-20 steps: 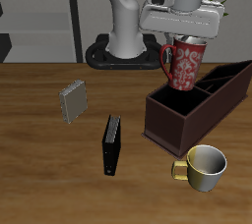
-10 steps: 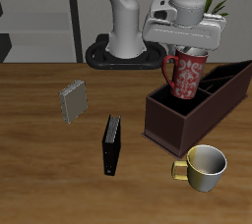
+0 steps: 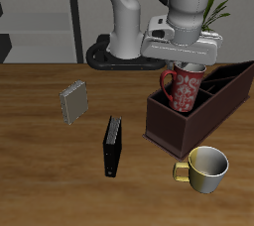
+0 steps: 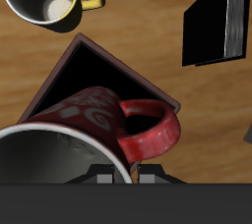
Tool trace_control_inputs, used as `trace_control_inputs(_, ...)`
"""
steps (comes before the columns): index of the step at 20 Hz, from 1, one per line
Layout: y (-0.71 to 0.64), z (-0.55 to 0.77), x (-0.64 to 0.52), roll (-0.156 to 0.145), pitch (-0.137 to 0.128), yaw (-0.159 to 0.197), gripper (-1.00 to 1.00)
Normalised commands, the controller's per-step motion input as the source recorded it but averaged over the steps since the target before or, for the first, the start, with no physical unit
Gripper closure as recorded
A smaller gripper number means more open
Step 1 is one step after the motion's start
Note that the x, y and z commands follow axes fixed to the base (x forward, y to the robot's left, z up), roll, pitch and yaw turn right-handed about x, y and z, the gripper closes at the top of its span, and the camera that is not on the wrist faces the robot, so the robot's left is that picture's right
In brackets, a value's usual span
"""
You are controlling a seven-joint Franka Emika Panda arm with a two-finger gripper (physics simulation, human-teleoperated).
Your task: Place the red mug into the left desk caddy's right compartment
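Lowered since a second ago: red mug (image 3: pixel 185 88) now dipping partway into right compartment (image 3: pixel 175 113) of left desk caddy (image 3: pixel 198 109), base below the rim. Claw (image 3: pixel 189 65) clamping mug's rim, mug hanging upright, handle toward the robot's right. Wrist view: mug (image 4: pixel 94 120) speckled, glossy, loop handle overhanging the dark square opening (image 4: pixel 94 76); room showing on the sides between mug and caddy walls. Yellow-gold mug (image 3: pixel 206 168) sitting on the wooden bench (image 3: pixel 40 151) just outside caddy's front end. Black book (image 3: pixel 113 146) and grey book (image 3: pixel 73 101) lying well apart from caddy.
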Motion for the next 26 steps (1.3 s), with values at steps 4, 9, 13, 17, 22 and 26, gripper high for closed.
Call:
trace_control_inputs(4, 0.18, -0.44, 0.02, 0.038, 0.046, 0.031, 1.0)
trace_control_inputs(9, 0.11, -0.31, 0.04, 0.016, 0.035, 0.026, 1.0)
trace_control_inputs(13, -0.05, -0.32, 0.17, -0.013, 0.042, 0.03, 1.0)
trace_control_inputs(17, 0.03, -0.15, 0.03, 0.038, 0.009, 0.051, -1.0)
trace_control_inputs(22, -0.12, -0.04, 0.02, -0.008, 0.01, -0.017, -1.0)
trace_control_inputs(26, -0.09, 0.02, 0.04, -0.008, 0.009, -0.012, -1.0)
